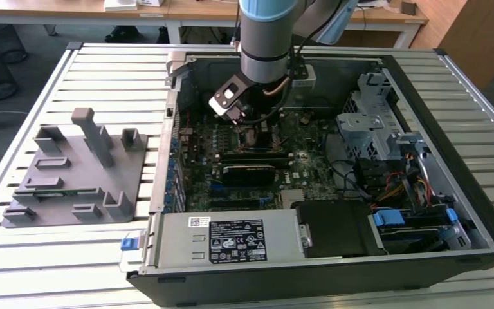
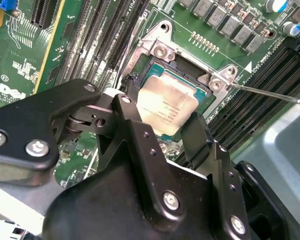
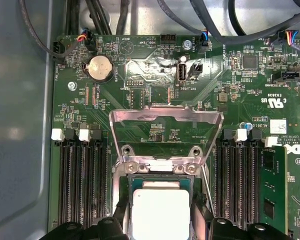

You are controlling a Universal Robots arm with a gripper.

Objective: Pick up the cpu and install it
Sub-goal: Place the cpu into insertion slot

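The hand [image 2: 161,114] looks part open around the cpu [image 2: 167,101], with jaws by two opposite edges at the open socket [image 2: 151,47]. Beyond, the load plate [image 3: 166,118] stands raised, leaving the way clear.

In the second wrist view, jaws hide corners of the cpu [image 2: 167,102].

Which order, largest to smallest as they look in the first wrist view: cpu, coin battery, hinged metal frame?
1. hinged metal frame
2. cpu, its lower part cut off, so less sure
3. coin battery
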